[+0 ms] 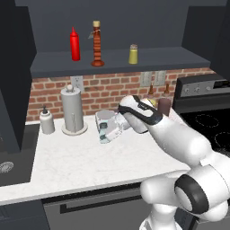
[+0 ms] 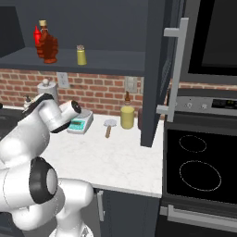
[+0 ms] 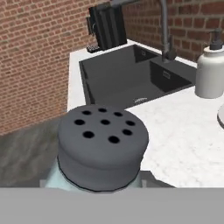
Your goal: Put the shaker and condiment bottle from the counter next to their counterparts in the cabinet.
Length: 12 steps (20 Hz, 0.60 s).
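The shaker (image 3: pixel 103 146), a pale blue-grey jar with a dark grey holed cap, sits right in front of the hand camera. My gripper (image 1: pixel 107 129) is low over the counter (image 1: pixel 90 166), beside the paper towel roll, and is shut on the shaker (image 1: pixel 104 122); its fingertips are hidden. The condiment bottle (image 1: pixel 97 45), tall, ribbed and reddish-brown, stands on the cabinet shelf (image 1: pixel 157 56) next to the red squeeze bottle (image 1: pixel 75 44). The yellow-olive shaker (image 1: pixel 133 54) stands further right on that shelf. From the right, the condiment bottle (image 2: pixel 46 45) hides most of the red bottle (image 2: pixel 36 33), with the yellow-olive shaker (image 2: pixel 81 56) beside them.
A paper towel holder (image 1: pixel 73 110) and a soap dispenser (image 1: pixel 46 121) stand left of the gripper, by the sink (image 3: pixel 131 74). A scale (image 2: pixel 78 124), a wooden-handled utensil (image 2: pixel 109 126) and a yellow jar (image 2: pixel 127 116) sit near the wall. An open cabinet door (image 2: pixel 155 69) hangs beside the stove (image 2: pixel 199 166).
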Tool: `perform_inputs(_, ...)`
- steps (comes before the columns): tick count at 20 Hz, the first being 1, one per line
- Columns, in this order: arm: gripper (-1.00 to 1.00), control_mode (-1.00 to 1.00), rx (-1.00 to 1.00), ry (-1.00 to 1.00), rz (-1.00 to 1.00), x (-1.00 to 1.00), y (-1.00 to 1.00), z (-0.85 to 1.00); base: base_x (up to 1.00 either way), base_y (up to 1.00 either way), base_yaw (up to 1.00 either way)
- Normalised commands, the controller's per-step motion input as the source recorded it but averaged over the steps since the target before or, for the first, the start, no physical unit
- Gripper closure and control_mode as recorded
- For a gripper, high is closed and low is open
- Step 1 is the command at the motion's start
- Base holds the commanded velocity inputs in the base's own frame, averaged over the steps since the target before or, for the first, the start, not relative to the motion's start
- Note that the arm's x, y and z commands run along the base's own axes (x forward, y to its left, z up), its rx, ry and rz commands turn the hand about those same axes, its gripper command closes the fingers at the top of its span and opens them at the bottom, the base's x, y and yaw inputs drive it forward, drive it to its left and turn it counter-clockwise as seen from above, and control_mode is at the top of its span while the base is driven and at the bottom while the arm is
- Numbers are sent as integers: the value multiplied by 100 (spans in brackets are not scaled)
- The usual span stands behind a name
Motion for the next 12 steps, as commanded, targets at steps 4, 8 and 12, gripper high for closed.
perform_inputs(4, 100, -100, 0, 0, -32, -1, -27, 77, 0, 0, 0)
perform_inputs(8, 100, -100, 0, 0, -41, -9, -46, 55, 0, 0, 0)
perform_inputs(12, 100, -100, 0, 0, -44, -8, -53, 57, 0, 0, 0)
